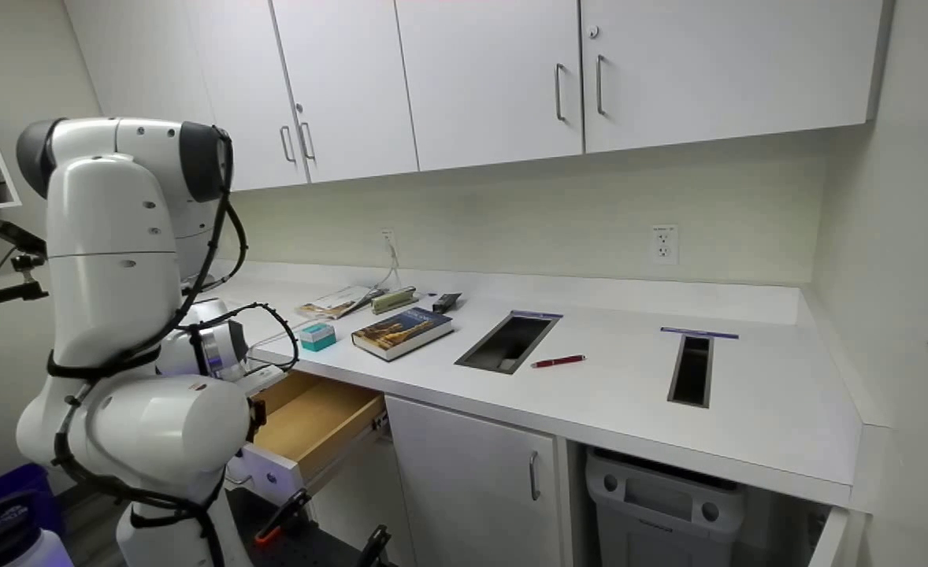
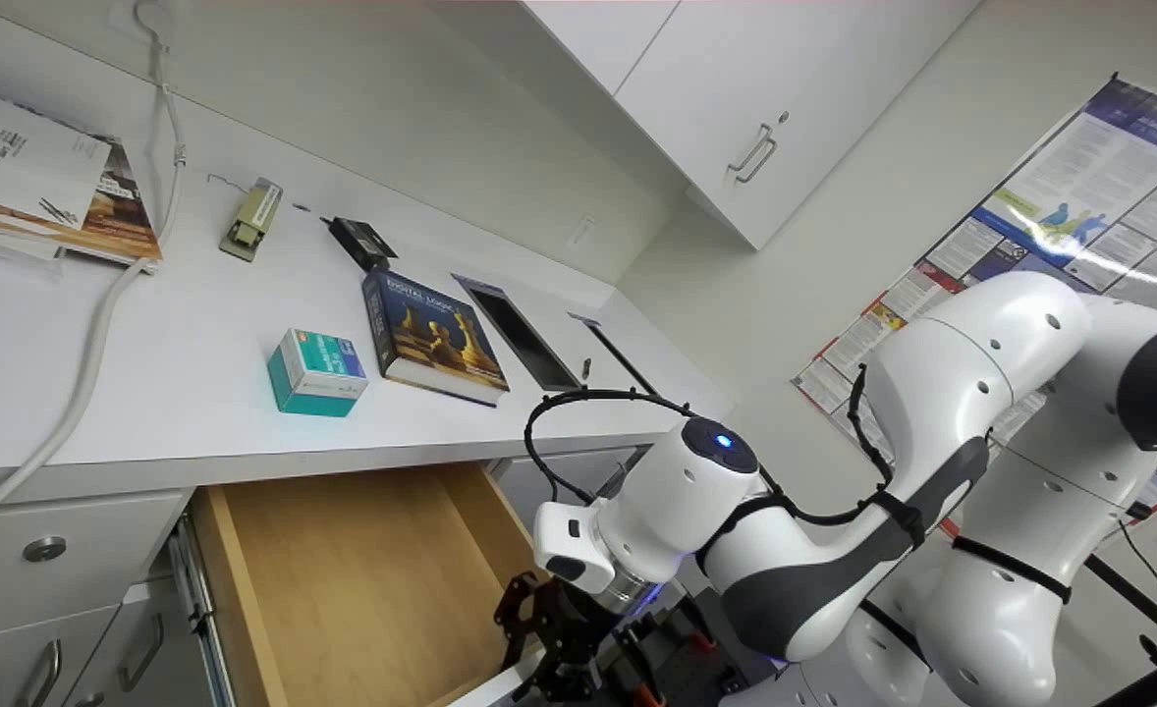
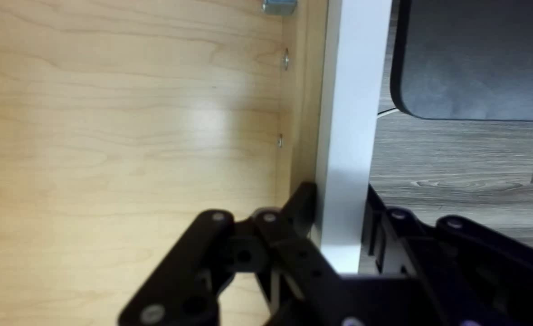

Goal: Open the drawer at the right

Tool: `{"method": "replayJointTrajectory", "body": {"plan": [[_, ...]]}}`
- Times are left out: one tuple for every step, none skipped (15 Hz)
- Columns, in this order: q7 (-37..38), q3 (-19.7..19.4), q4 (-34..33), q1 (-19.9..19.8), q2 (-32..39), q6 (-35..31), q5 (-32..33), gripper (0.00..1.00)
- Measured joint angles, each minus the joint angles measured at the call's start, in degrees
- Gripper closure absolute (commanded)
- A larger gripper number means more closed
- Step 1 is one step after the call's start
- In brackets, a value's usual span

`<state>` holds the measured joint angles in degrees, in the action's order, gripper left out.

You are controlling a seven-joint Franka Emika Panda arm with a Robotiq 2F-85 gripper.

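The drawer [image 1: 310, 417] is pulled out from under the counter, with light tan wood sides and bottom. It also shows in an exterior view [image 2: 362, 579], where its inside is bare wood. Part of its white front and silver bar handle [image 1: 237, 479] shows beside the arm. In the wrist view, my gripper [image 3: 340, 194] straddles the drawer's white front panel [image 3: 357, 104]. One finger is on the inner face, the other on the outer face, both seeming to touch it. The gripper [image 2: 531, 673] is over the front edge in an exterior view. The arm mostly hides it in the remaining exterior view.
On the counter [image 1: 614, 394] are a teal box [image 1: 317, 337], a book [image 1: 402, 332], a stapler [image 1: 394, 300], a red pen [image 1: 558, 361] and two cutouts. A white cable [image 2: 97, 344] hangs over the edge. A closed cabinet door [image 1: 472, 480] is beside the drawer.
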<state>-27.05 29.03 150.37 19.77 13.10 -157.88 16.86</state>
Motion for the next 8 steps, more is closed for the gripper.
{"method": "replayJointTrajectory", "body": {"plan": [[0.47, 0.15, 0.39, 0.31, -0.26, -0.11, 0.00, 0.49], [0.63, 0.24, 0.55, 0.46, -0.39, -0.11, 0.00, 0.47], [0.46, 0.31, 0.59, 0.48, -0.38, -0.12, -0.01, 0.42], [0.09, 0.61, 0.56, 0.58, 0.19, -0.35, -0.09, 0.32], [0.08, 1.14, 0.55, 0.79, 0.89, -0.54, -0.32, 0.25], [0.08, 1.96, 0.57, 0.97, 1.39, -0.67, -0.66, 0.16], [0.09, 3.02, 0.63, 1.08, 1.55, -0.76, -1.04, 0.10], [0.21, 4.14, 0.63, 1.24, 1.49, -0.77, -1.41, 0.02]]}}
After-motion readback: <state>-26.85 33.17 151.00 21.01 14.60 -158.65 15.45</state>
